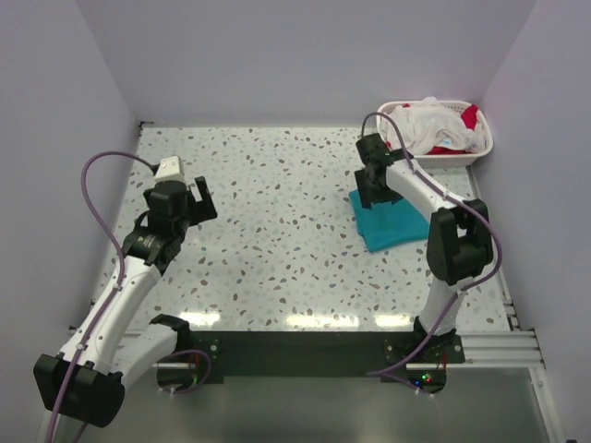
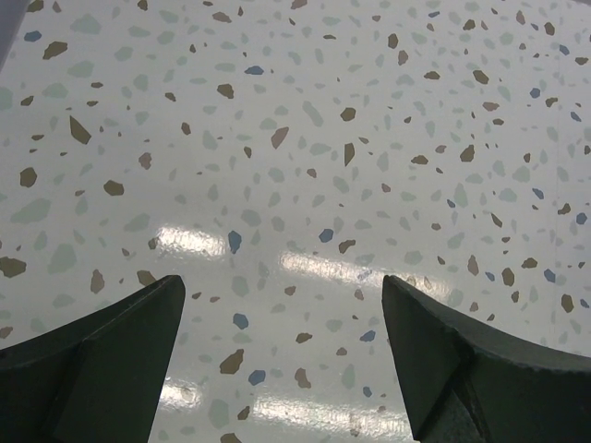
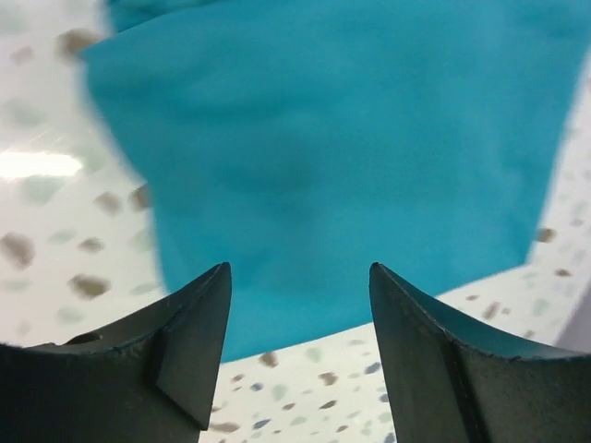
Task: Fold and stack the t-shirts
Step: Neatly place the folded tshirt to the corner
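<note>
A folded teal t-shirt lies flat on the speckled table at the right; it fills most of the right wrist view. My right gripper is open and empty, just above the shirt's far edge. White and red t-shirts are piled in the basket at the back right. My left gripper is open and empty over bare table on the left, with only tabletop between its fingers.
A white lattice plastic basket stands at the back right corner. Lilac walls close in the table on three sides. A dark rail with both arm bases runs along the near edge.
</note>
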You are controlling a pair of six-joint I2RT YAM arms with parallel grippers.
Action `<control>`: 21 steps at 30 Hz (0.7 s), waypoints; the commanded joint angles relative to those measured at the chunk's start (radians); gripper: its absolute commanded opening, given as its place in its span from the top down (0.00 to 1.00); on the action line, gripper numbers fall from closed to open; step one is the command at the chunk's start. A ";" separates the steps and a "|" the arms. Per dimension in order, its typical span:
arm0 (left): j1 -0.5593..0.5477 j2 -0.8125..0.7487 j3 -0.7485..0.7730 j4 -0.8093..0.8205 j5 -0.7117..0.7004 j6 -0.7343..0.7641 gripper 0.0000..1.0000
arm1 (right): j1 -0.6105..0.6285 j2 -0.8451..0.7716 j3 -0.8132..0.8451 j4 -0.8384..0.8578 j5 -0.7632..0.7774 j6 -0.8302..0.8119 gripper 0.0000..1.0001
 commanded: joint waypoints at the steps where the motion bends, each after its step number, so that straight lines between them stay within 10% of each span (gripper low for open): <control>1: 0.004 -0.006 -0.004 0.046 0.011 0.013 0.07 | 0.045 -0.045 -0.094 0.042 -0.193 0.026 0.35; 21: 0.004 0.002 -0.007 0.051 0.019 0.016 0.07 | 0.072 -0.034 -0.198 0.136 -0.257 0.017 0.44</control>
